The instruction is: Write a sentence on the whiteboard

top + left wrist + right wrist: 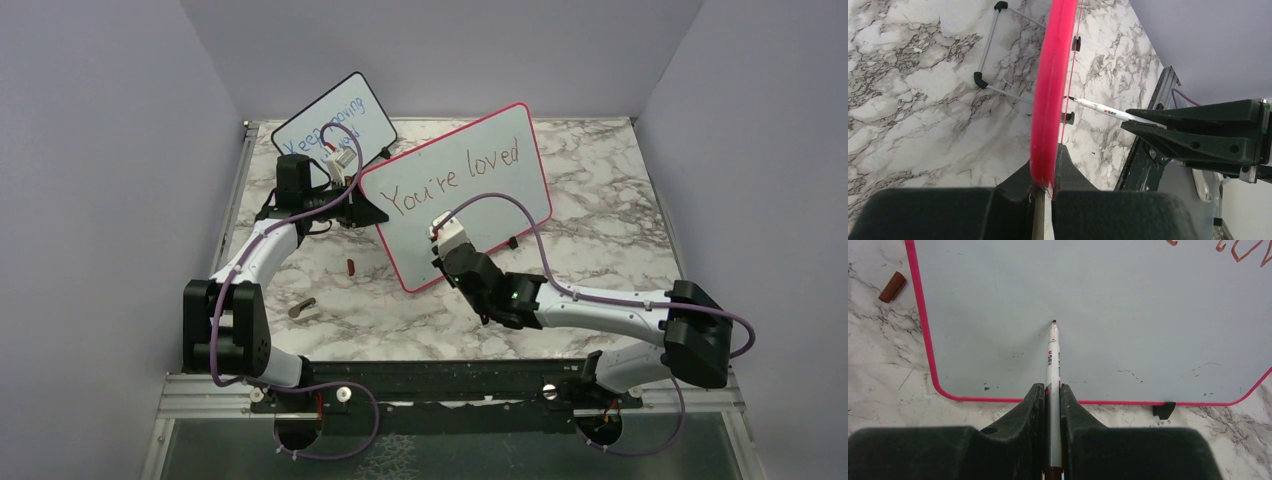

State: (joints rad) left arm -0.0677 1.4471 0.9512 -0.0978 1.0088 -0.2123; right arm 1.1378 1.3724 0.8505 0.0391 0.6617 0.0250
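Right fingers (pixel 1038 392) are clamping down on a white marker (pixel 1052 365), with its tip touching the blank lower-left part of the whiteboard (pixel 1128 305). Left fingers (pixel 1062 167) are squeezing tight on the board's left pink edge. It's standing tilted mid-scene on the desk (pixel 610 230), and the sentence (pixel 455 178) is reading "You're loved" along the top. Brown cap (pixel 892 286) is lying just left of the frame.

Tilted red-framed whiteboard (pixel 405 235), sentence (pixel 455 178) complete
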